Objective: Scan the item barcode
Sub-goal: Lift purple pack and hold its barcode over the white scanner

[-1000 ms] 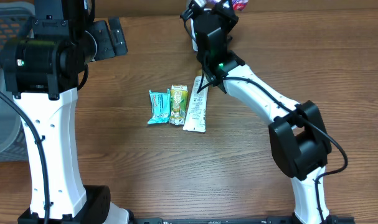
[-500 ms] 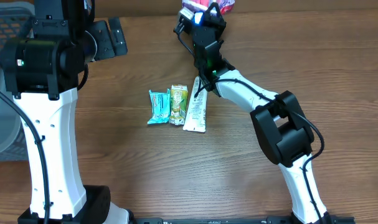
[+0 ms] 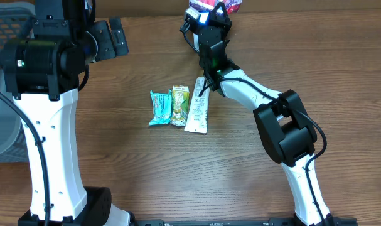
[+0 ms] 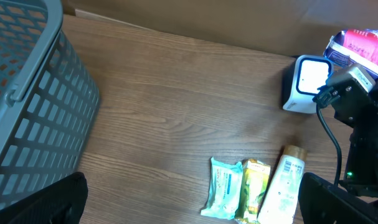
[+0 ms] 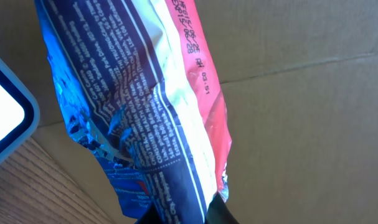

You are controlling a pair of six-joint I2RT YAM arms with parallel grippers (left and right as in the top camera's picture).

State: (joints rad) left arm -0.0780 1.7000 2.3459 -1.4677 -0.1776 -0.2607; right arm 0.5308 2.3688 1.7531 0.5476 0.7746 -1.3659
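We find the right gripper clamped on 1 crinkled glossy packet by the boxy white scanner; left gripper gapes wide, empty.

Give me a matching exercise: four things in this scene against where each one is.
Things:
1. teal packet
2. white tube
3. grey basket
4. red and blue packet

Places:
A. gripped in the right gripper
B. far left of the overhead view
C. left end of the row of three
D. right end of that row

Pairs: 1-C, 2-D, 3-B, 4-A
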